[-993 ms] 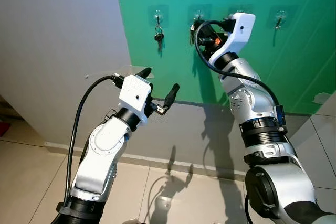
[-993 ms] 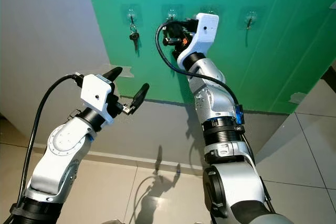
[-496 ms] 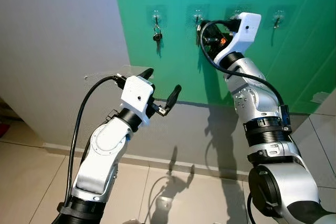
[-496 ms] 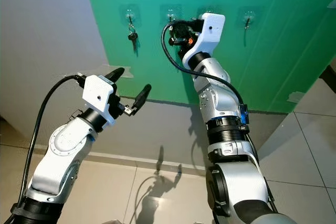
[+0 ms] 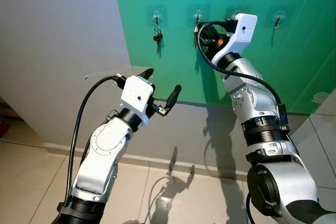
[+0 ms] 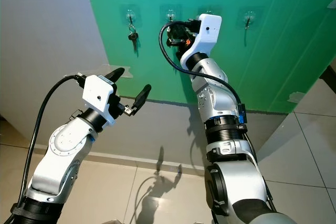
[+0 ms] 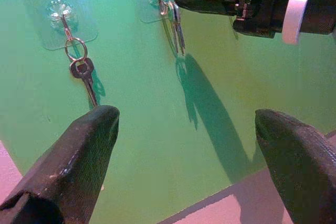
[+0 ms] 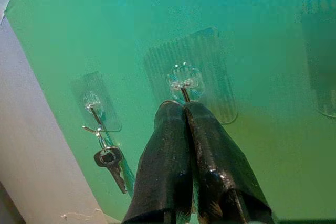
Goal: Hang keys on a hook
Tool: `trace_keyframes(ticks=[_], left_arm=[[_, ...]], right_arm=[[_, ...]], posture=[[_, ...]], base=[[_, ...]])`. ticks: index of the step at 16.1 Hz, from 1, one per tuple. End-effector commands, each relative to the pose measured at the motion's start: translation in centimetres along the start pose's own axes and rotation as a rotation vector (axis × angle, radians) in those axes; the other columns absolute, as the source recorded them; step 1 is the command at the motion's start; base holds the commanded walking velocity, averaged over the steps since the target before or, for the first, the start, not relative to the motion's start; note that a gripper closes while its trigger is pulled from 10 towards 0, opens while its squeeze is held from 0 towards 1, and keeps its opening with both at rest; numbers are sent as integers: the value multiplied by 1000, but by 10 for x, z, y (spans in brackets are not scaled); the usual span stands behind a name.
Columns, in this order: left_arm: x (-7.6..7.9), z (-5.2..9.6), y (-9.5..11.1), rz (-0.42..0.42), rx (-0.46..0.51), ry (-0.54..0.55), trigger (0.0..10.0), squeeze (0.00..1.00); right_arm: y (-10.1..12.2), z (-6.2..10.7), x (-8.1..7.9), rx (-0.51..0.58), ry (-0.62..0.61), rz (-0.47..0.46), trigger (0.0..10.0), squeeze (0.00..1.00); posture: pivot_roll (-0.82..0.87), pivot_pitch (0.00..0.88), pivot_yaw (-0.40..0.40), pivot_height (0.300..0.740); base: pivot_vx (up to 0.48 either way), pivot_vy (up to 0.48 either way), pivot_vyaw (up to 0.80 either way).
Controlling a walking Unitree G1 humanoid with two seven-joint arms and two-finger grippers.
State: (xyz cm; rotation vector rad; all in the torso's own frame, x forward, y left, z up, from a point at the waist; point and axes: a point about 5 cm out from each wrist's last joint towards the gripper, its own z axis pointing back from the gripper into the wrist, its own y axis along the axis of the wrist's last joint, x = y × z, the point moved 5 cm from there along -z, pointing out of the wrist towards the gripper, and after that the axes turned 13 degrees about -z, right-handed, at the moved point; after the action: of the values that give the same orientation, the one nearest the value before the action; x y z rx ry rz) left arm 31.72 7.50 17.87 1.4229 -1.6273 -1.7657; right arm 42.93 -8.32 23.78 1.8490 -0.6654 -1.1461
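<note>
Four clear stick-on hooks run along a green wall panel (image 5: 173, 66). A bunch of keys (image 7: 177, 27) dangles from the second hook (image 8: 184, 80). My right gripper (image 8: 182, 107) is raised to that hook and shut on the keys' ring just beneath it; in the left eye view the right gripper (image 5: 197, 29) is just off the wall there. Lower and to the left, my left gripper (image 5: 163, 80) is open and holds nothing, pointing at the wall from a short way off.
A single dark key (image 5: 157, 36) hangs on the first hook (image 5: 156, 14). The third hook (image 5: 234, 10) is half hidden behind my right wrist, and the fourth hook (image 5: 278, 18) is bare. A grey wall (image 5: 52, 51) lies to the left, with tiled floor (image 5: 157, 192) below.
The right wrist shifted slightly to the right at the second hook, then settled back a little to the left, still shut at the hook. The left arm has barely moved.
</note>
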Motion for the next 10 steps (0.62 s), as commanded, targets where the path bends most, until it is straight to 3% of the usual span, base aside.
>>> trace_keyframes(ticks=[1, 10], left_arm=[[0, -1, 1, -6, -1, -10, 10000, 0], [1, -1, 1, -2, -1, -19, 10000, 0]], right_arm=[[3, -5, -6, 1, 17, -6, 10000, 0], [-6, -13, 7, -56, -90, 36, 10000, 0]], posture=[[-7, 0, 49, 740], [-3, 0, 48, 740]], base=[[0, 0, 0], [0, 0, 0]])
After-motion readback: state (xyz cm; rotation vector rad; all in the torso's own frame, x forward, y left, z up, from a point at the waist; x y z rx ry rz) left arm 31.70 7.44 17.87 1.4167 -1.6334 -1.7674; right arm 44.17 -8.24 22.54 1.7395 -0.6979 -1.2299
